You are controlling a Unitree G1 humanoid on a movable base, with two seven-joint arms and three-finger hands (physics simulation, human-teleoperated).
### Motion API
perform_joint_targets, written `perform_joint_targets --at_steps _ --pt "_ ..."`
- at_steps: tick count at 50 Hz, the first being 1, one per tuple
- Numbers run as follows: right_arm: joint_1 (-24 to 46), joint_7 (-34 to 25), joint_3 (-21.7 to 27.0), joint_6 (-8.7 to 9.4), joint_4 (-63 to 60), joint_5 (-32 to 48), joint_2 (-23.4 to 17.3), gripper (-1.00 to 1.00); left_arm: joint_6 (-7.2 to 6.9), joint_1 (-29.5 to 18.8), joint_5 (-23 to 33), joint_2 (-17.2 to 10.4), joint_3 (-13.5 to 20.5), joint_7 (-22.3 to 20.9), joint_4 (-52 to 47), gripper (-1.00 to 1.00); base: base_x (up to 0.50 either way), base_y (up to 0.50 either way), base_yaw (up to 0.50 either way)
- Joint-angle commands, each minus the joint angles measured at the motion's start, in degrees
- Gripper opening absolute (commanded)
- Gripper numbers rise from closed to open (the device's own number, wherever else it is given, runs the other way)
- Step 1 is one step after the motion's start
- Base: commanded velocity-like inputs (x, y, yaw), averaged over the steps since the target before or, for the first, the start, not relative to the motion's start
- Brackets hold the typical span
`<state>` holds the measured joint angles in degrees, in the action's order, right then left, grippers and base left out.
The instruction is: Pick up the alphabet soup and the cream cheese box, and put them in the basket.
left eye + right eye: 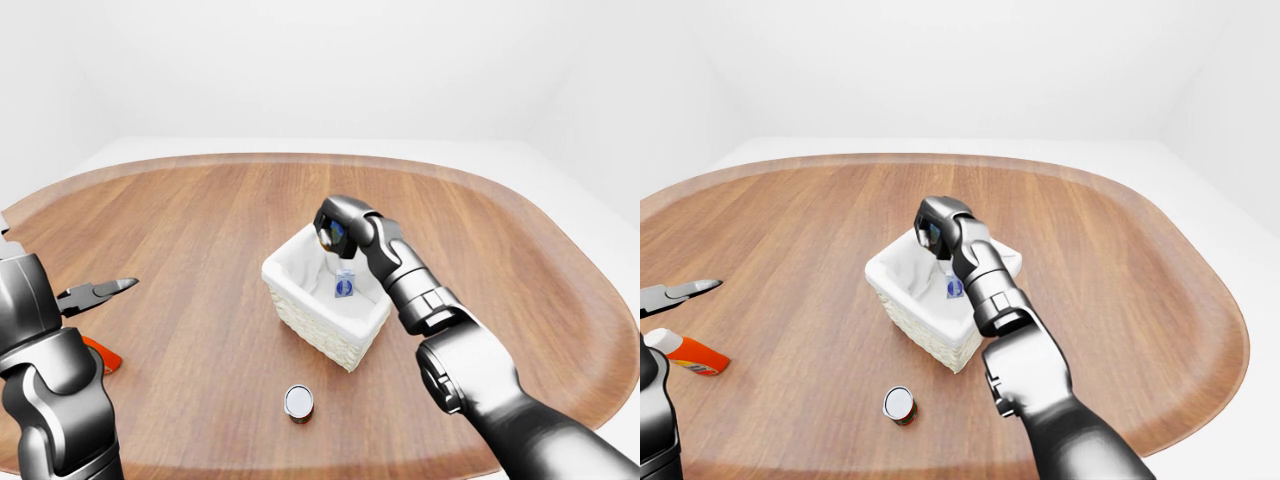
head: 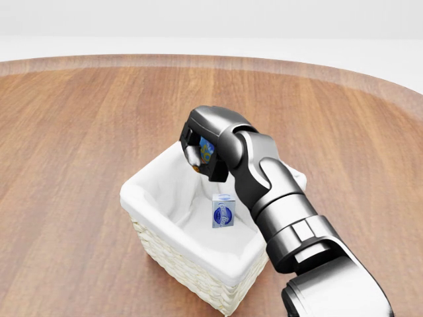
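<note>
Head view shows the basket (image 2: 198, 251), white-lined with a woven outside, standing on the wooden counter (image 2: 79, 132). The right hand (image 2: 203, 153) hangs over the basket's upper corner, and its fingers are clamped on the soup can (image 2: 206, 150), of which only a patch of blue and yellow label shows between them. The can sits above the basket's lining, not resting on it. Inside the basket, below the hand in this view, the cream cheese box (image 2: 223, 211) stands upright on the white lining, near the middle of the basket's floor.

In the left-eye view the left hand (image 1: 98, 294) appears far left of the basket, well apart from it; its dark fingers point toward the basket, but I cannot tell whether they are spread or closed. In the right-eye view an orange and white bottle (image 1: 688, 352) lies on its side on the counter, far left of the basket. A small second can (image 1: 899, 405) stands upright on the counter below the basket in that view, near it but not touching, its pale lid facing up.
</note>
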<state>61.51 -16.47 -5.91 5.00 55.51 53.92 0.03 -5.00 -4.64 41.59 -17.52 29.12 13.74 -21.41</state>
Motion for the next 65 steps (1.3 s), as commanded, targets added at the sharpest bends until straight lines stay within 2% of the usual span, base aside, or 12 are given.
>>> perform_joint_targets --at_steps 1,25,29,35,43,47,49,65 --pt "5.2 -6.4 -0.4 0.0 5.9 3.2 0.0 -1.0 0.0 0.0 -0.2 0.0 0.1 0.3 0.0 1.0 0.0 0.0 0.0" --pt "8.1 -10.8 -2.5 0.0 11.9 13.6 0.7 -1.0 0.0 -0.2 -0.6 -0.2 -0.1 1.0 1.2 1.0 0.0 0.0 0.0" --pt "8.5 -11.6 -2.7 0.0 12.9 15.0 2.0 -1.0 0.0 -0.1 -0.7 -0.1 0.1 0.9 0.7 1.0 0.0 0.0 0.0" --pt "9.0 -10.6 -3.6 0.0 14.5 18.8 2.8 -1.0 0.0 -0.1 -0.9 -0.1 0.2 0.8 0.5 1.0 0.0 0.0 0.0" --pt "7.6 -8.7 -3.1 0.0 15.7 19.8 4.3 -1.0 0.0 0.0 -1.1 0.0 0.2 1.0 0.4 1.0 0.0 0.0 0.0" --pt "8.1 -9.7 -3.4 0.0 15.8 20.8 3.8 -1.0 0.0 0.0 -1.0 0.0 0.2 0.7 0.1 1.0 0.0 0.0 0.0" --pt "7.8 -7.6 -3.1 0.0 16.3 21.1 3.8 -1.0 0.0 0.0 -1.0 0.0 0.3 0.7 0.0 1.0 0.0 0.0 0.0" --pt "7.6 -7.2 -2.7 0.0 16.5 21.2 3.9 -1.0 0.0 0.1 -0.9 0.0 0.3 0.3 -0.6 1.0 0.0 0.0 0.0"
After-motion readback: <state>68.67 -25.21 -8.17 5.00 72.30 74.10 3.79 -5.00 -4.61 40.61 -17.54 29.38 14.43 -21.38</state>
